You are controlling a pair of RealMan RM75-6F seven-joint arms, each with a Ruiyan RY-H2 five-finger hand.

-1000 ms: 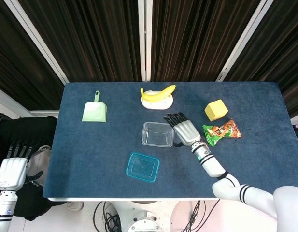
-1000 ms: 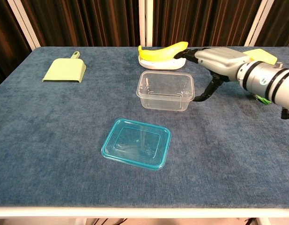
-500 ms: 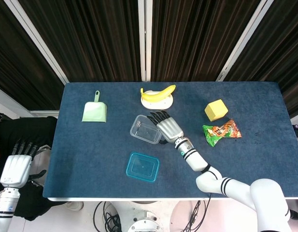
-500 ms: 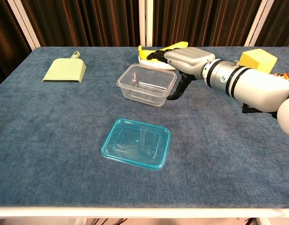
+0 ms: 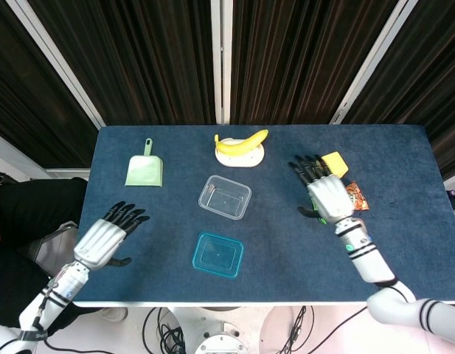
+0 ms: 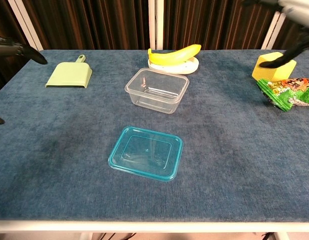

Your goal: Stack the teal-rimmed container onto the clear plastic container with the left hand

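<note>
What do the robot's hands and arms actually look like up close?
Both the left hand and the right hand have silvery-grey metal backs and black fingers, shaped much like human hands. The wrists are white with black rings, and the arms beyond them are smooth white shells.

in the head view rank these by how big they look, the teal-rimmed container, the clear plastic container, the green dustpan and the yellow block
1. Teal-rimmed container and clear plastic container: they look about alike, too close to rank.
2. Green dustpan, somewhat smaller.
3. Yellow block, smallest, though the right hand partly covers it.
</note>
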